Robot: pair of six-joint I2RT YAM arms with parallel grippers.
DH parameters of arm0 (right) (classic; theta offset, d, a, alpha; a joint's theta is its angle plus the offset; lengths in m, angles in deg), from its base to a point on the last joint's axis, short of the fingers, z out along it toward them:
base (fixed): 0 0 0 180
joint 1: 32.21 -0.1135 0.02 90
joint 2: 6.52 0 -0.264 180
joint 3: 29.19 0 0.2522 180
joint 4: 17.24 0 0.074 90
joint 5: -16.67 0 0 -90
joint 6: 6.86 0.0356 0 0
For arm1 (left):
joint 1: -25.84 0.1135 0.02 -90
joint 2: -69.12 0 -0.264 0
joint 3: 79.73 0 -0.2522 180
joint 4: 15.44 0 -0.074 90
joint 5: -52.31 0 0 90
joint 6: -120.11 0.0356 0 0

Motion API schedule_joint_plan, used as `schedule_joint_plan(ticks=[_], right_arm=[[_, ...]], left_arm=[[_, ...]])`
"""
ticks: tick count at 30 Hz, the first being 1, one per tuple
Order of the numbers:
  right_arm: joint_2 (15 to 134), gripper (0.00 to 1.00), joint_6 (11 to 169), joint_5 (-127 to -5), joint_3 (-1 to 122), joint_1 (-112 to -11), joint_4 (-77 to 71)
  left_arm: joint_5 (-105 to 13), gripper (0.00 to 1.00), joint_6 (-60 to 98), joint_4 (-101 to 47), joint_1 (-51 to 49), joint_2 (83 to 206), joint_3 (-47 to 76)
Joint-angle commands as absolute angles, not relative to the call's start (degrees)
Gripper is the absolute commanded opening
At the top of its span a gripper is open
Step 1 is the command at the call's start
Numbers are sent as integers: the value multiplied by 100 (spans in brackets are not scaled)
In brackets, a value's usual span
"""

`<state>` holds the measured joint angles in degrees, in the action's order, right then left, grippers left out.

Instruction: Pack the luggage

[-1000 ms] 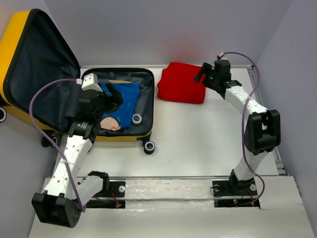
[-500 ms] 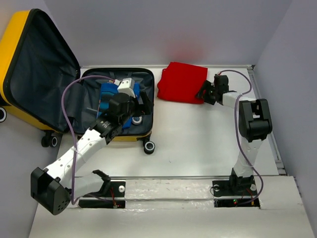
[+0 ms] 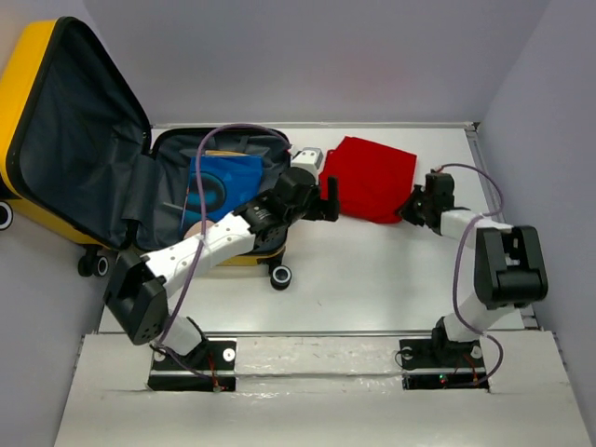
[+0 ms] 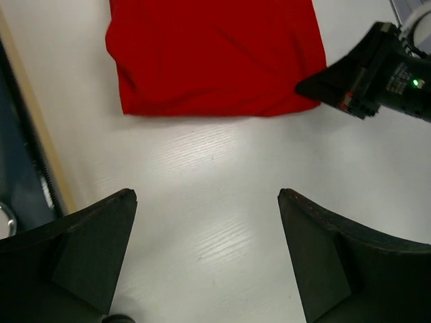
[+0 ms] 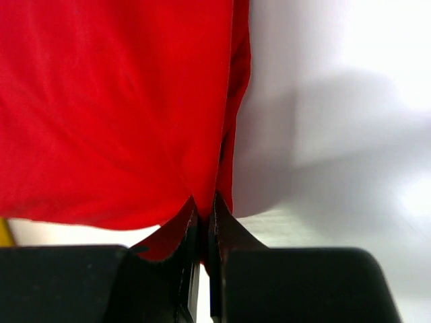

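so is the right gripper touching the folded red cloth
Touching. The right wrist view shows the right gripper pinched shut on the edge of the folded red cloth.

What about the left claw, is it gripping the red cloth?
No, the left claw has its fingers wide apart over bare table, with the red cloth lying beyond them.

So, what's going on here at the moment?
The yellow suitcase lies open at the left of the table, with a blue printed cloth in its lower half. The folded red cloth is on the table beside it, not yet packed. The right claw is shut on that cloth's right edge, pinching the fabric. The left claw is open and empty, hovering over bare table just short of the cloth.
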<state>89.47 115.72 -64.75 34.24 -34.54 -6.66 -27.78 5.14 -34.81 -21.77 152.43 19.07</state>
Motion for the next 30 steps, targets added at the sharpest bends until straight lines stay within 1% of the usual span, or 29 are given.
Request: schedule_joint_plan(ticks=[1, 2, 4, 5, 7, 8, 9, 12, 15, 17, 20, 21, 23, 30], right_arm=[[7422, 7, 11583, -7218, 2046, -3344, -418], [7147, 7, 11636, -7297, 1800, -3344, -418], [6602, 22, 11864, -7657, 1247, -3230, -365], [6060, 43, 11926, -7632, 1087, -3178, -226], [5687, 63, 11883, -7387, 1058, -3125, -199], [5581, 73, 11874, -7421, 1189, -3124, 141], [5467, 87, 11839, -7499, 1347, -3124, 310], [5325, 92, 11637, -7719, 1796, -3072, 549], [5430, 94, 11628, -7650, 2068, -2967, 488], [5798, 94, 11663, -7571, 2253, -2809, 304], [6403, 95, 11751, -7386, 2412, -2589, -38], [6571, 95, 11786, -7029, 2508, -2379, -127], [7099, 95, 11812, -6745, 2675, -2202, -216], [8154, 94, 11883, -6682, 3036, -1999, -541]], left_arm=[[-2644, 99, 620, -3395, -2434, 15840, 1155], [-2644, 99, 620, -3421, -2478, 15963, 1058], [-2610, 99, 585, -3465, -2600, 16280, 856], [-2505, 99, 559, -3482, -2619, 16368, 811], [-2451, 99, 515, -3544, -2628, 16648, 680], [-2434, 99, 515, -3588, -2628, 16755, 618], [-2425, 99, 524, -3631, -2628, 16877, 548], [-2135, 99, 629, -4035, -2628, 17396, 109], [-1793, 99, 761, -4150, -2628, 17765, -225], [-1382, 99, 883, -4378, -2628, 18020, -558], [-1353, 99, 1007, -4607, -2540, 18328, -927], [-1361, 99, 1025, -4703, -2470, 18477, -990], [-1501, 99, 1069, -4757, -2391, 18601, -1122], [-2529, 99, 937, -4573, -2021, 18952, -1202]])
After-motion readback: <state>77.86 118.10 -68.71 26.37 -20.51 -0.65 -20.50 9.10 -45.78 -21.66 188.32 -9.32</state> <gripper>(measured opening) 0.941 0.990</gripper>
